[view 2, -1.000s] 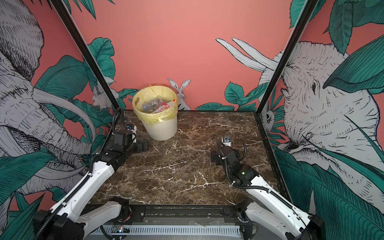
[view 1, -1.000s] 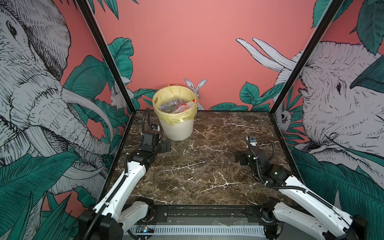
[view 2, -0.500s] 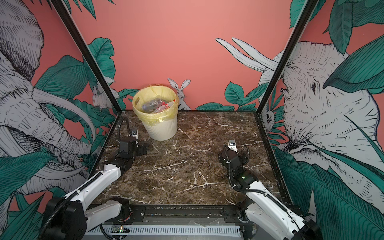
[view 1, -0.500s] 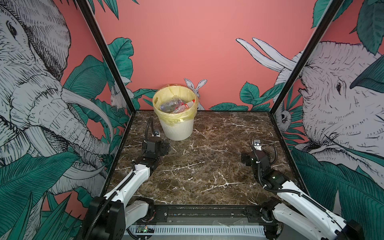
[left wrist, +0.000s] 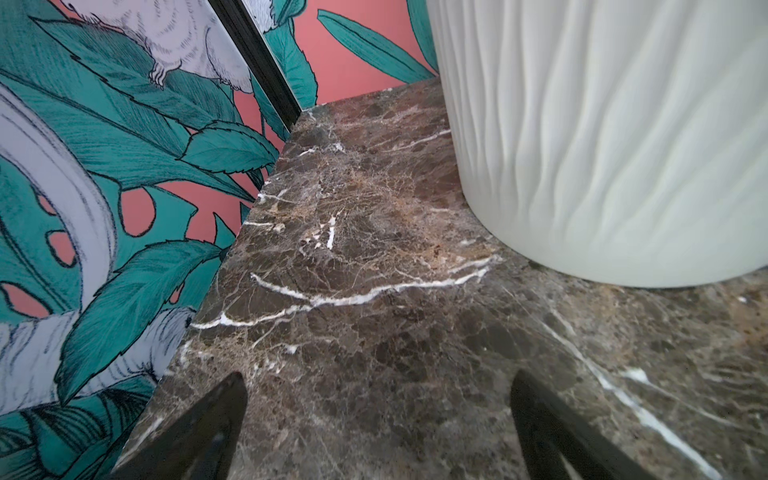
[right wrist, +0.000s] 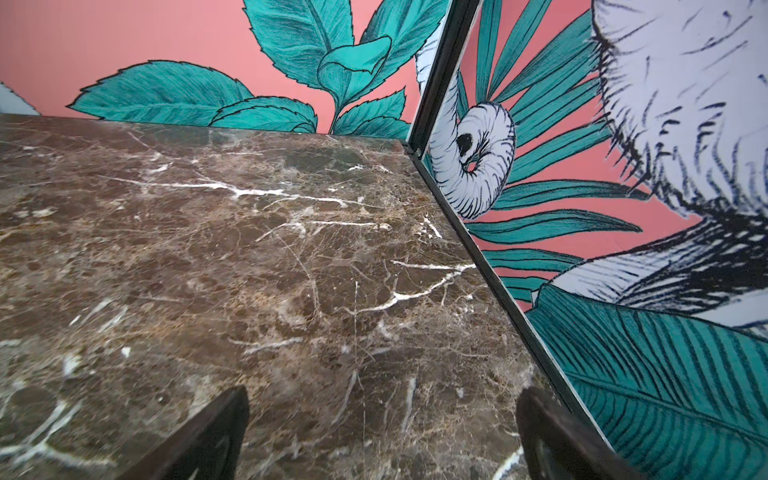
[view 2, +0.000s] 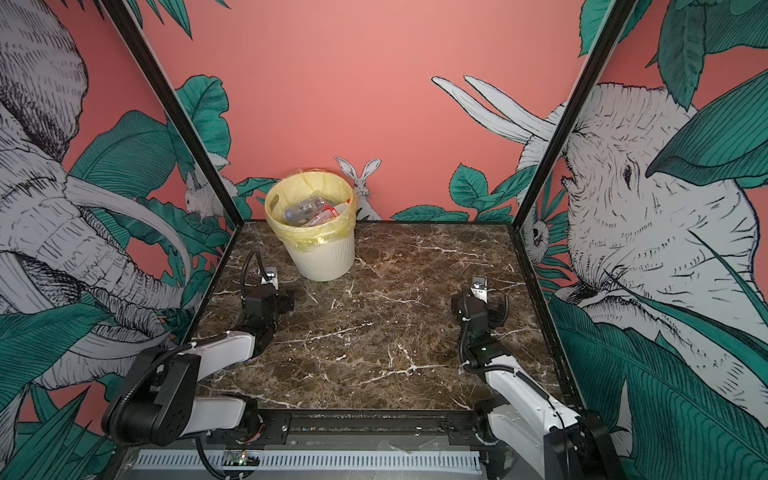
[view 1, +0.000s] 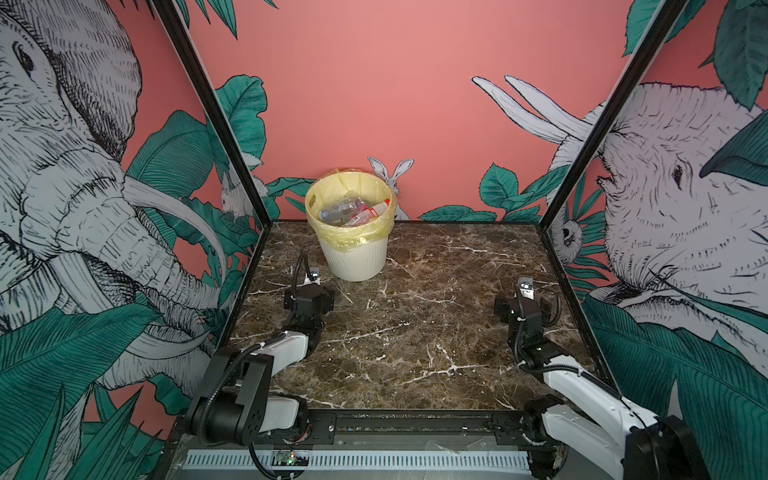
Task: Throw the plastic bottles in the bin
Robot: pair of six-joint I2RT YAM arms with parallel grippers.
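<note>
The bin (view 1: pixel 353 255) (view 2: pixel 325 257), cream, ribbed and lined with a yellow bag, stands at the back left of the table. Several plastic bottles (view 1: pixel 347 210) (view 2: pixel 309 212) lie inside it, clear ones and one with a red cap. No bottle shows on the table. My left gripper (view 1: pixel 311 289) (left wrist: pixel 376 382) hovers low in front of the bin, open and empty, with the bin's wall (left wrist: pixel 602 145) close ahead. My right gripper (view 1: pixel 524 297) (right wrist: pixel 382 395) sits low near the right wall, open and empty over bare marble.
The brown marble table (view 1: pixel 415 332) is boxed in by painted wall panels on three sides. A black frame post (left wrist: pixel 257 58) stands at the back left corner. The right wall (right wrist: pixel 665 374) runs right beside my right gripper.
Both grippers have moved down. The right gripper has slid a little to the right. Both grippers stayed open and empty.
</note>
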